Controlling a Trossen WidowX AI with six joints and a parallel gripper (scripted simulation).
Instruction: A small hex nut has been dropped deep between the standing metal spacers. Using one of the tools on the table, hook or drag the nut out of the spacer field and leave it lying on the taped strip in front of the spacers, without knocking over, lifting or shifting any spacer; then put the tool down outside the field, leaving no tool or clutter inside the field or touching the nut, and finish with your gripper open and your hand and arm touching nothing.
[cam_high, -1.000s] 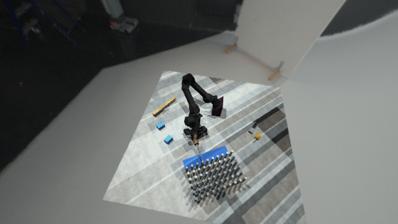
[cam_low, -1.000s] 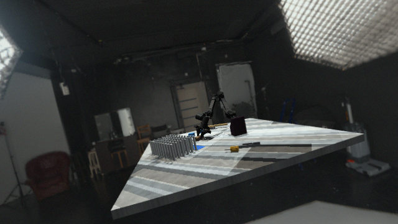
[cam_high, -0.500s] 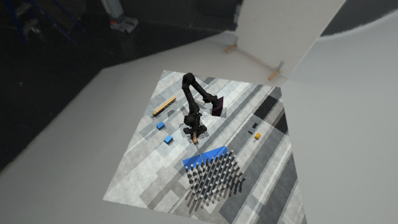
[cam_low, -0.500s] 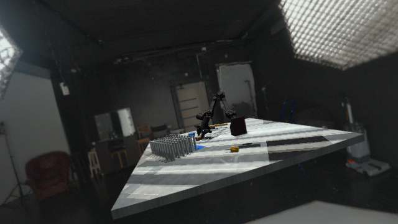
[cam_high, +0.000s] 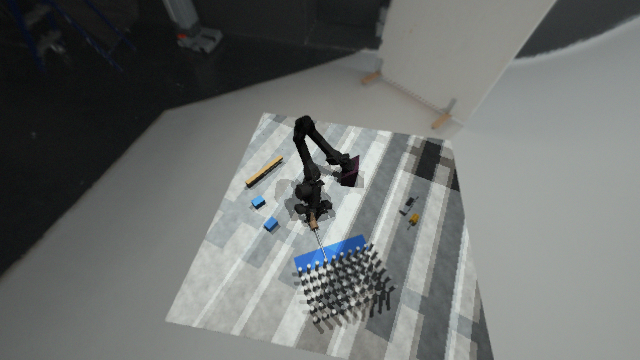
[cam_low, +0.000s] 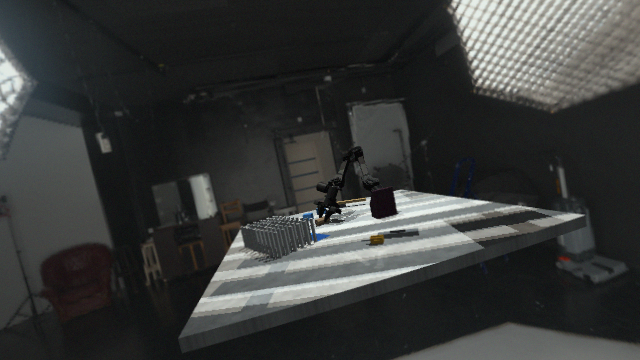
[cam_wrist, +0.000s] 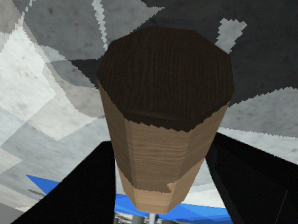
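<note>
My gripper (cam_high: 313, 216) (cam_wrist: 158, 145) is shut on the wooden handle (cam_high: 314, 223) (cam_low: 320, 221) (cam_wrist: 157, 162) of a tool. Its thin metal shaft (cam_high: 320, 244) slants down over the blue taped strip (cam_high: 350, 244) (cam_low: 321, 237) (cam_wrist: 37, 183), with its far end at the front row of the spacers. The metal spacers (cam_high: 300, 270) (cam_low: 280, 237) stand upright in a dense field beyond the strip. The gripper is on the near side of the strip, outside the field. The hex nut cannot be made out, and the tool's tip is hidden or too small to tell.
A yellow-handled tool (cam_high: 414, 219) (cam_low: 376, 240) and a grey tool (cam_high: 407, 207) (cam_low: 411, 232) lie on one side. On the other are two blue blocks (cam_high: 258, 202) (cam_high: 270, 224) and a wooden bar (cam_high: 264, 171) (cam_low: 353, 201). A dark maroon block (cam_high: 350, 175) (cam_low: 383, 202) stands by the arm's base.
</note>
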